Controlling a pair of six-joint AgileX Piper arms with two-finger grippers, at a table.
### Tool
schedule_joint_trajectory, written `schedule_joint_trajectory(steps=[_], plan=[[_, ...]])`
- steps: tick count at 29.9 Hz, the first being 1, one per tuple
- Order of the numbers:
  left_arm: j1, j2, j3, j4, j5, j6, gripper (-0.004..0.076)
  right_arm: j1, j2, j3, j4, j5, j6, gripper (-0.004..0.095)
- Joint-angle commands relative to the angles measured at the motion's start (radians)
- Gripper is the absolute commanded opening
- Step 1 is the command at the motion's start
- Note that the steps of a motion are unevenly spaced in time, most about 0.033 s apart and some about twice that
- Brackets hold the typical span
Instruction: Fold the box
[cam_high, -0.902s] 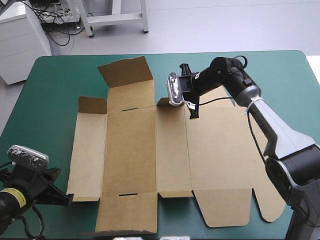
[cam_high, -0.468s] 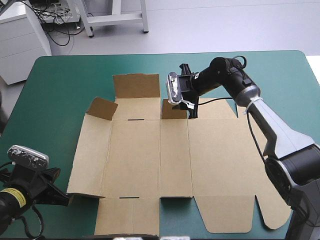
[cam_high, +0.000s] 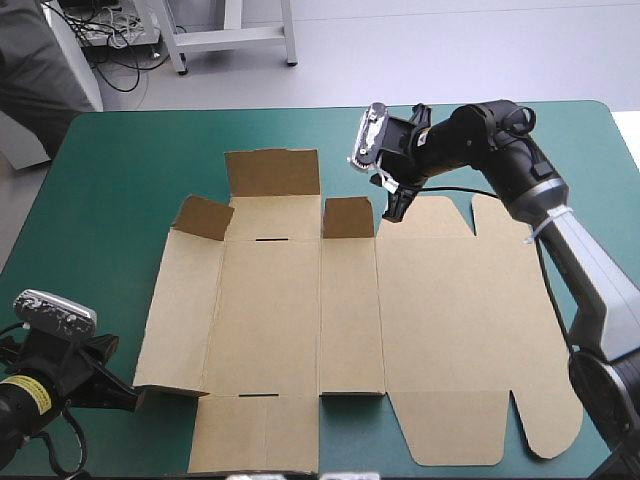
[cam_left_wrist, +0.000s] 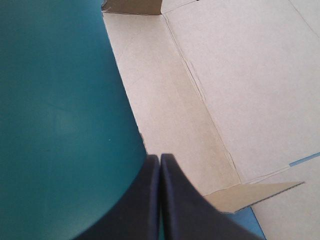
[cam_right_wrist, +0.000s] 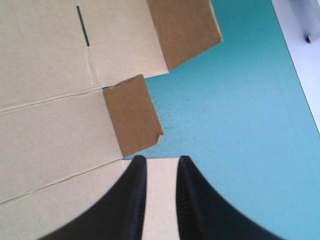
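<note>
The brown box (cam_high: 290, 310) lies spread flat on the teal-green cover, its wide lid panel (cam_high: 460, 320) to the right. Along the far side, a big flap (cam_high: 272, 172), a small flap (cam_high: 348, 217) and a left corner flap (cam_high: 203, 216) stand tilted up. My right gripper (cam_high: 394, 208) hovers over the lid's far edge, just right of the small flap (cam_right_wrist: 132, 115). Its fingers (cam_right_wrist: 159, 161) stand slightly open, with flat board (cam_right_wrist: 50, 115) showing between them. My left gripper (cam_high: 130, 397) is shut (cam_left_wrist: 160, 159) at the box's near left corner, the board (cam_left_wrist: 240, 90) ahead of it.
The teal-green cover (cam_high: 120, 170) shows to the left of the box and along the table's far edge. The lid's near right corner reaches close to the table's front edge.
Earlier the box slid nearer and to the right, and its far flaps tilted up. Since then the right gripper has moved right, off the small flap. The box and left arm stayed put.
</note>
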Motion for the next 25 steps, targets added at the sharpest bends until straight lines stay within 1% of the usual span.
schedule_joint_trajectory(steps=[1,3,5,6,8,10,12,17,25], plan=[[-0.004,0.007,-0.032,0.021,-0.052,-0.007,-0.0032,-0.002,-0.076,-0.032,-0.099,-0.043,0.253,-0.0019],[-0.004,0.007,-0.032,0.021,-0.052,-0.007,-0.0032,-0.002,-0.082,-0.032,-0.187,-0.023,0.415,-0.0018],[-0.004,0.007,-0.032,0.021,-0.052,-0.007,-0.0032,-0.002,-0.081,-0.032,-0.269,0.024,0.575,-0.0018],[-0.004,0.007,-0.032,0.021,-0.052,-0.007,-0.0032,-0.003,-0.081,-0.032,-0.324,0.063,0.679,-0.0018],[-0.004,0.007,-0.032,0.021,-0.052,-0.007,-0.0032,-0.003,-0.081,-0.032,-0.39,0.113,0.796,-0.0018],[-0.004,0.007,-0.032,0.021,-0.052,-0.007,-0.0032,-0.003,-0.089,-0.032,-0.454,0.155,0.881,-0.0018],[-0.004,0.007,-0.032,0.021,-0.052,-0.007,-0.0032,-0.003,-0.108,-0.024,-0.473,0.176,0.914,-0.0018],[-0.004,0.007,-0.032,0.021,-0.052,-0.007,-0.0032,-0.003,-0.212,0.074,-0.457,0.165,0.943,-0.0018],[-0.004,0.007,-0.032,0.021,-0.038,-0.007,-0.0032,-0.003,-0.492,0.398,-0.447,0.1,0.955,-0.0018]])
